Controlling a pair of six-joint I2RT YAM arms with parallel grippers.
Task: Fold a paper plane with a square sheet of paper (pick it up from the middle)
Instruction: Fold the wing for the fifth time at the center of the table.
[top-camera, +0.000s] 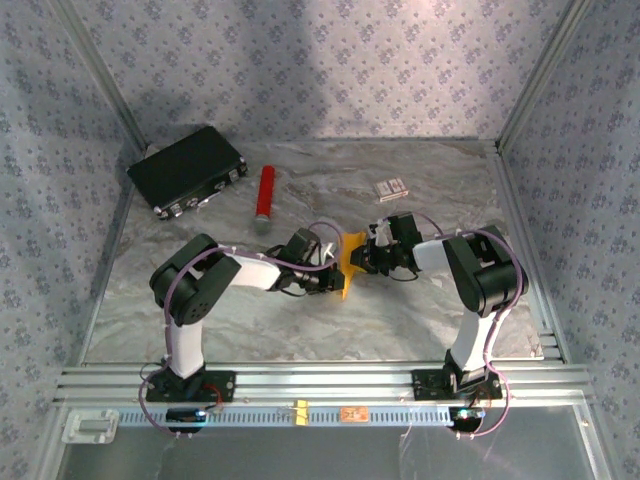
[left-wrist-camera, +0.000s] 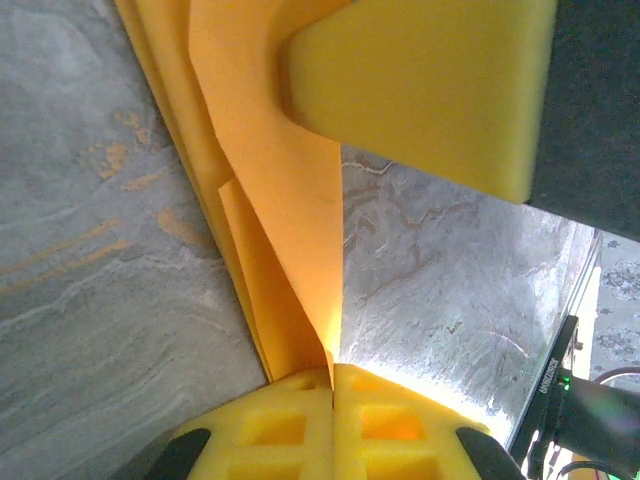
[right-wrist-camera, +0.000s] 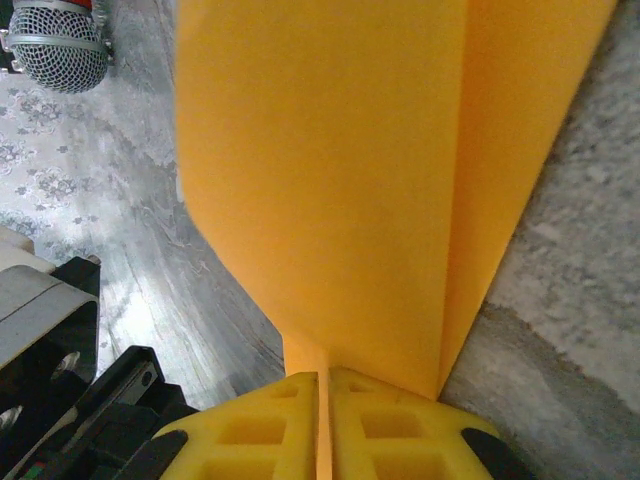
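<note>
Where the two arms meet over the middle of the marbled grey worktop (top-camera: 300, 335), an orange-yellow folded sheet of paper (top-camera: 348, 268) is held between them, seen from above as a narrow strip running toward and away from the arm bases. Whether its lower edge touches the worktop cannot be told

Left pincer (top-camera: 337, 278): reaches in from the left. In the left wrist view its yellow fingers (left-wrist-camera: 270, 430) are pressed together on an edge of the folded sheet of paper (left-wrist-camera: 275, 200), which extends from the grip in several overlapping layers with a sharp crease. A yellow finger of the other arm (left-wrist-camera: 420, 90) lies against the far part of the sheet

Right pincer (top-camera: 363, 258): reaches in from the right, just beside the left pincer. In the right wrist view its yellow fingers (right-wrist-camera: 390, 430) are likewise closed, pinching the folded sheet of paper (right-wrist-camera: 320, 150), which spreads from the grip as one broad face with a second layer at the right

Background: a microphone (top-camera: 266, 195) with a red handle and a grey mesh head (right-wrist-camera: 55, 40) lies beyond the pincers. A black case (top-camera: 188, 168) sits near the far left corner, and a small white-and-red box (top-camera: 392, 188) lies to the right of the microphone. All three rest on the worktop, well apart from the sheet
</note>
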